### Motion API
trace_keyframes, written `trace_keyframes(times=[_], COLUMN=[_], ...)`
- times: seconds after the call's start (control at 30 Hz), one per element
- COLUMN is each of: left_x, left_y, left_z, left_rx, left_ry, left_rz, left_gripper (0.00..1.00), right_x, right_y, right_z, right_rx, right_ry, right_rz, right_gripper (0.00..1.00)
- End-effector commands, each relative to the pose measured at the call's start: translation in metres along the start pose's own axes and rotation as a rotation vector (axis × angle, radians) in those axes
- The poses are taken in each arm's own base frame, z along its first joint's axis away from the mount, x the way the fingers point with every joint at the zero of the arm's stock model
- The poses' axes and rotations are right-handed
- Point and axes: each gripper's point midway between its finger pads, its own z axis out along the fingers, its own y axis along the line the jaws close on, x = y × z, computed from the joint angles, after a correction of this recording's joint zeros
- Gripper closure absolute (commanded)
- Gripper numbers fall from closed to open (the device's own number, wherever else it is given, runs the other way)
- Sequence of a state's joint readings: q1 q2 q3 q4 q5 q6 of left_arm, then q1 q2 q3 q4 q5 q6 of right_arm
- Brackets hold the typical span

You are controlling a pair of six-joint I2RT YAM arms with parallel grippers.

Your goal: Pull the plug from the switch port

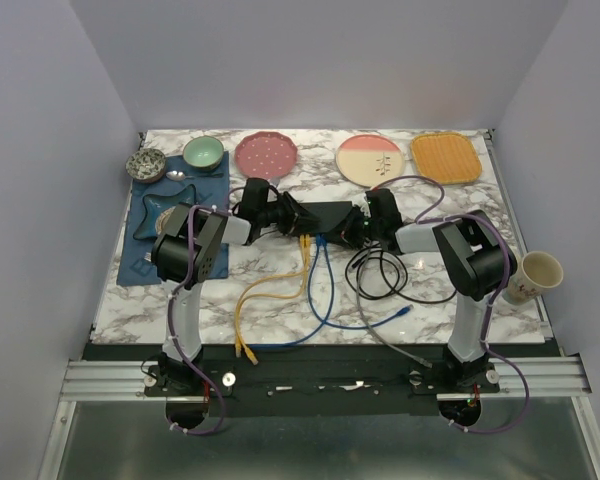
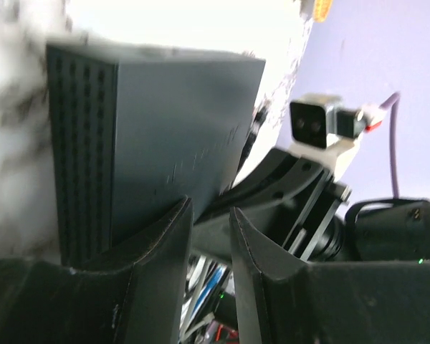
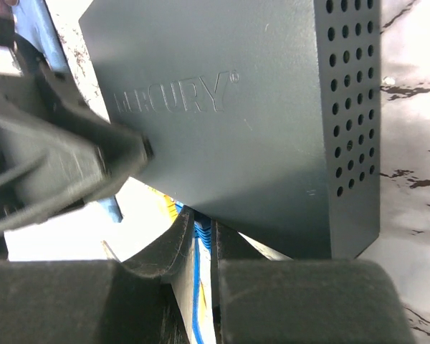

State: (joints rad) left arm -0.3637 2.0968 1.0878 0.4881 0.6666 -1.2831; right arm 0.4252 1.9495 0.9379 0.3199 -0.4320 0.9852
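Note:
The switch [image 1: 327, 214] is a flat black box at mid-table, lying between my two grippers. A blue cable [image 1: 325, 285] and a yellow cable [image 1: 270, 290] are plugged into its near edge. My right gripper [image 1: 348, 232] reaches in from the right. In the right wrist view it [image 3: 204, 233] is shut on the blue plug [image 3: 203, 231], right at the edge of the switch [image 3: 258, 107]. My left gripper [image 1: 292, 214] is at the switch's left end. In the left wrist view it [image 2: 211, 215] has a narrow gap with nothing between the fingers, and one finger [image 2: 165, 236] lies against the switch [image 2: 172, 122].
Plates [image 1: 266, 153] [image 1: 370, 160] [image 1: 446, 157] and bowls [image 1: 203, 152] [image 1: 145, 165] line the far edge. A blue mat [image 1: 140, 250] lies at the left. A black cable coil [image 1: 380, 272] and a grey cable [image 1: 390, 340] lie near the right arm. A cup [image 1: 538, 276] stands at the right edge.

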Motion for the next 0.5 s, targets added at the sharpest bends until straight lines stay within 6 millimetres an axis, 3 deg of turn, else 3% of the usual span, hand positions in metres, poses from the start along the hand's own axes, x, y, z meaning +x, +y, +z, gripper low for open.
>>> trace_keyframes(times=[0.0,0.13,0.3,0.47], left_x=[0.026,0.033,0.034,0.033], left_y=[0.013,0.022,0.016,0.026], left_z=[-0.016,-0.017,-0.011,-0.007], left_rx=[-0.047,-0.06,-0.062,-0.166], left_ry=[0.041,0.048,0.047,0.022], left_rz=[0.016,0.001,0.013,0.041], left_gripper=[0.58,0.58,0.58,0.58], right_x=[0.024,0.023,0.023,0.02], right_y=[-0.031,-0.031,-0.036,-0.04], right_z=[-0.004,-0.003,-0.003,-0.005], right_rx=[0.119,0.118,0.132,0.158], right_ry=[0.085,0.084,0.082,0.068], right_rz=[0.018,0.012,0.002,-0.046], right_gripper=[0.99,0.99,0.99,0.99])
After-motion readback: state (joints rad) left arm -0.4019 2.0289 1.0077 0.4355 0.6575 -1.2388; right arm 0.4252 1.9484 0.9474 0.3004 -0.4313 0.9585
